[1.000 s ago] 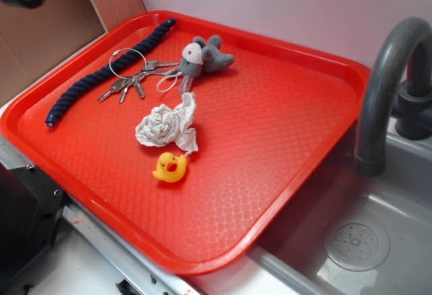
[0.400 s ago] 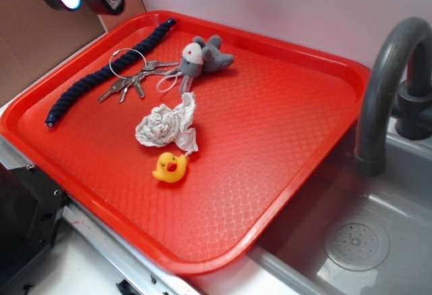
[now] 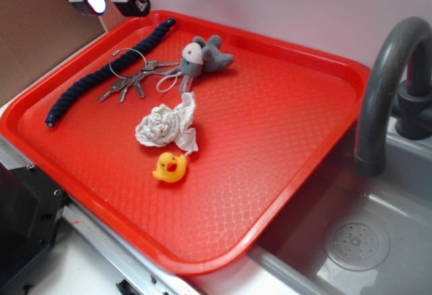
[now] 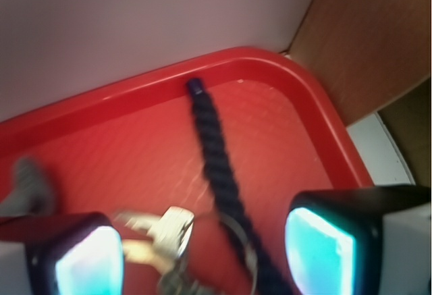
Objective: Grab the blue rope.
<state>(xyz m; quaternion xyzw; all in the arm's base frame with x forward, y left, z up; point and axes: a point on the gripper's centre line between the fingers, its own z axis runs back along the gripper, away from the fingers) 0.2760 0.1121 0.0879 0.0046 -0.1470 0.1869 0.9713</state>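
Red tray (image 3: pixel 290 140): beside a grey sink (image 3: pixel 378 241) with faucet (image 3: pixel 381 86).
Blue rope (image 3: pixel 108 72): lies flat along the tray's left edge, one end at the far left corner, touching the key ring with keys (image 3: pixel 131 72).
Grey plush mouse (image 3: pixel 202 57), white crocheted flower, yellow duck (image 3: pixel 170 167): mid-tray.
Hand (image 4: pixel 202 251): open, above the rope's far end, empty; fingers (image 4: pixel 331 241) straddle the rope.
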